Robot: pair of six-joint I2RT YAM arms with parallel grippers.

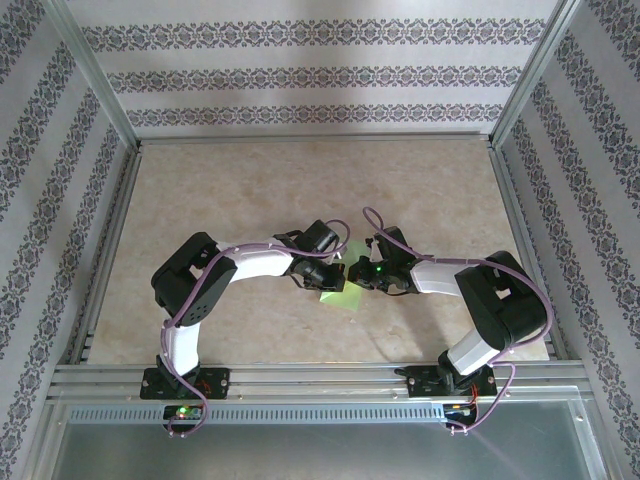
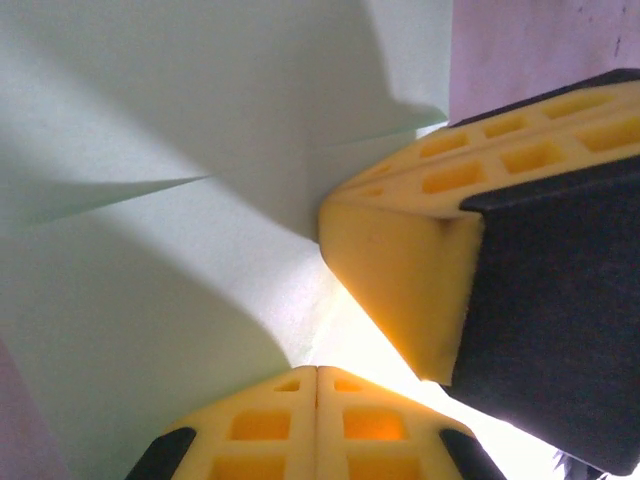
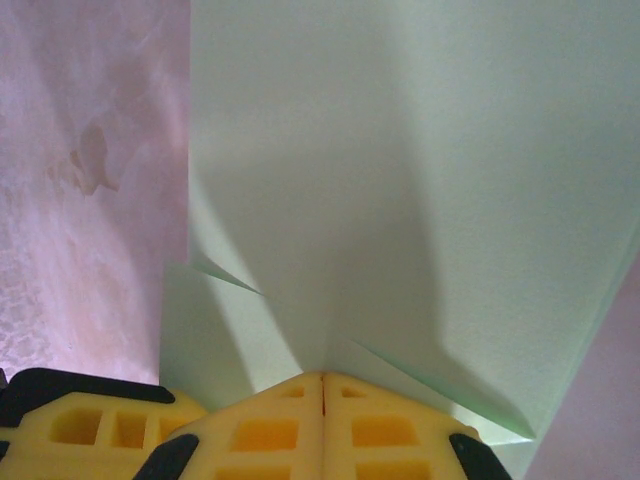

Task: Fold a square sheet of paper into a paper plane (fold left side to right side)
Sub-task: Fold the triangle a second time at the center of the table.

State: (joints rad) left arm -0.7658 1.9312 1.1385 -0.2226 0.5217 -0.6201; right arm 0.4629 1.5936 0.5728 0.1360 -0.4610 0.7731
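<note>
The light-green sheet of paper (image 1: pixel 340 296) lies mid-table, partly folded, with creases and raised flaps. My left gripper (image 1: pixel 320 276) and right gripper (image 1: pixel 353 275) meet over it, tips down and close together. In the left wrist view my left gripper (image 2: pixel 317 372) is shut, pads flush, its tip resting on the paper (image 2: pixel 170 290); the right gripper's yellow fingers (image 2: pixel 400 270) stand just beside it. In the right wrist view my right gripper (image 3: pixel 322 378) is shut too, tip against the paper (image 3: pixel 400 180) at a fold. Nothing shows between either pair of pads.
The beige marbled table (image 1: pixel 250 190) stretches around the paper, bare table (image 3: pixel 90 180) to its side. Aluminium frame rails (image 1: pixel 310 140) and patterned walls bound the workspace. Both arms' elbows bend outward near the front rail (image 1: pixel 320 372).
</note>
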